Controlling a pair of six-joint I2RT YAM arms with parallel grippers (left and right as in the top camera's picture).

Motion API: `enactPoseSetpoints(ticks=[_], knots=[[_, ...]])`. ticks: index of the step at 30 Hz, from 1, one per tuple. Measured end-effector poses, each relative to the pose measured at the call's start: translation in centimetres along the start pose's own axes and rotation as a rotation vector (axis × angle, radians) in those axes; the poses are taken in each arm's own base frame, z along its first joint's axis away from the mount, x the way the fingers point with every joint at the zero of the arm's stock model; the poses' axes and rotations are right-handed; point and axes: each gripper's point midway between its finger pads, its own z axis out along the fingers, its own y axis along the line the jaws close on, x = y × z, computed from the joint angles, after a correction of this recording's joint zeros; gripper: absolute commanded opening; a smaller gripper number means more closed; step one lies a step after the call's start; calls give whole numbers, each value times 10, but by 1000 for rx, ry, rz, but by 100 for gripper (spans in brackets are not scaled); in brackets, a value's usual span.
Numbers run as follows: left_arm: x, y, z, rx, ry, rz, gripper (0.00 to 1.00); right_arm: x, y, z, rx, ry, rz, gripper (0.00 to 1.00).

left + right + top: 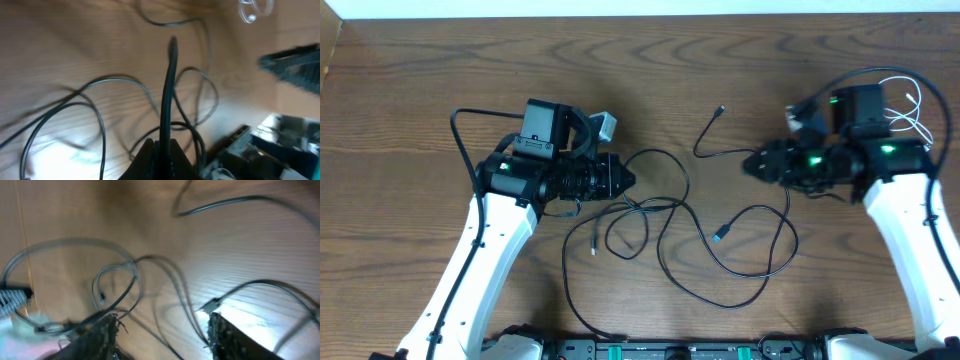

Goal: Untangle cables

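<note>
Left gripper (pixel 628 181) points right, high over the desk (pixel 410 80), jaws closed on a black cable (pixel 167 95). Right gripper (pixel 750 162) points left, jaws apart, gripping nothing. The other black cables (pixel 708 252) lie looped and crossing.

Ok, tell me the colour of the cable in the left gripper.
The cable is black; clearest in the left wrist view.

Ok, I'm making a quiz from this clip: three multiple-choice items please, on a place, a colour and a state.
1. Where is the white cable? A between the grippers B beside the right arm C under the left arm
2. What colour is the cord in the left gripper? A white B red C black
3. The right gripper is: A open B shut on a cable C shut, empty
B, white loops lie by that arm; C, the pinched cord is black; A, its fingers stand apart.
</note>
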Motion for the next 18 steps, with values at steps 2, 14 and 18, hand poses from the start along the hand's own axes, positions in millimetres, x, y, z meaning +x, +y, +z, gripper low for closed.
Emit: enactPoseSetpoints(ticks=[2,14,18], knots=[[1,-10,0,58,9,17,7,7,12,8,-6,21,-65,67],[16,-72,-16,426,104,60,8,6,43,52,38,10,-246,68],[22,-88,-26,535,137,66,7,-2,47,72,32,-1,-274,64]])
